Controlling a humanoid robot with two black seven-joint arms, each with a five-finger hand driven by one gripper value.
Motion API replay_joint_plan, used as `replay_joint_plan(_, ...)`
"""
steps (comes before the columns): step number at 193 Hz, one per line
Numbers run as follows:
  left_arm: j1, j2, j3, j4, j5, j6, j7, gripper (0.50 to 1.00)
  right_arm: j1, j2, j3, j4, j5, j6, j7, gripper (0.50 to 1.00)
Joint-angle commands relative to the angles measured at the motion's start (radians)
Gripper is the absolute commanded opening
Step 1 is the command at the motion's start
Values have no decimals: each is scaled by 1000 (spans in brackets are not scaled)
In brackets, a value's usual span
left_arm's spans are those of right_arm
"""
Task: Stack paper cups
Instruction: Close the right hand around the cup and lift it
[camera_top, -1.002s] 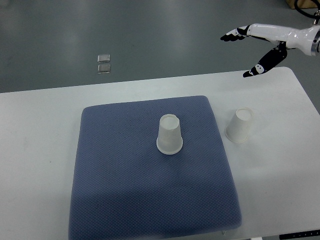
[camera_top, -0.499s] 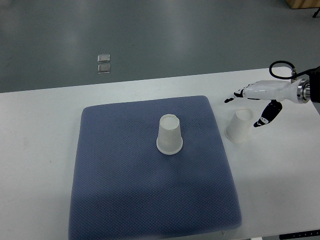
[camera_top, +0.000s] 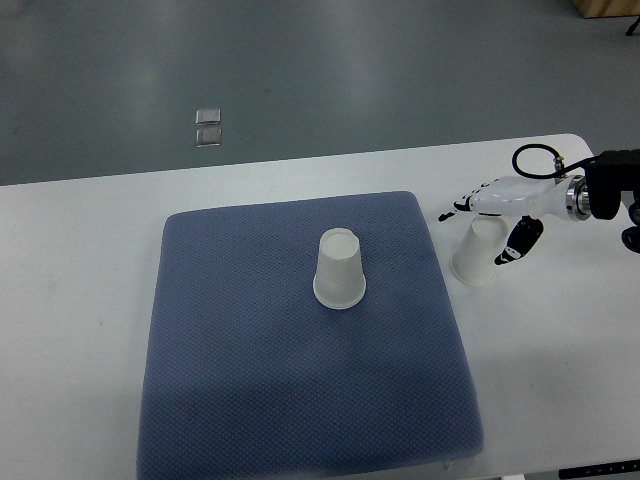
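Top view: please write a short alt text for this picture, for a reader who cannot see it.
A white robot right hand reaches in from the right with fingers spread around an upside-down paper cup on a white table. A second upside-down paper cup stands near the middle of a blue mat. The left arm is not in view.

Right arm cut off at right edge; box clipped top-right.

No readable text anywhere. The two white upside-down paper cups are blank. The blue-grey woven fabric mat and white table top carry no print either.
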Motion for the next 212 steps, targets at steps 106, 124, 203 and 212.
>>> replay_joint_plan(106,0,0,-1,0,0,0,0,1000,-22,17,0,-42,-20,-10,2,862)
replay_joint_plan(124,0,0,-1,0,0,0,0,1000,-22,17,2,-51,-19,-10,2,832)
replay_joint_plan(203,0,0,1,0,0,0,0,1000,-24,32,2,-65,-19,-10,5,666)
replay_joint_plan(212,0,0,1,0,0,0,0,1000,-24,32,2,-65,-19,-10,6,650)
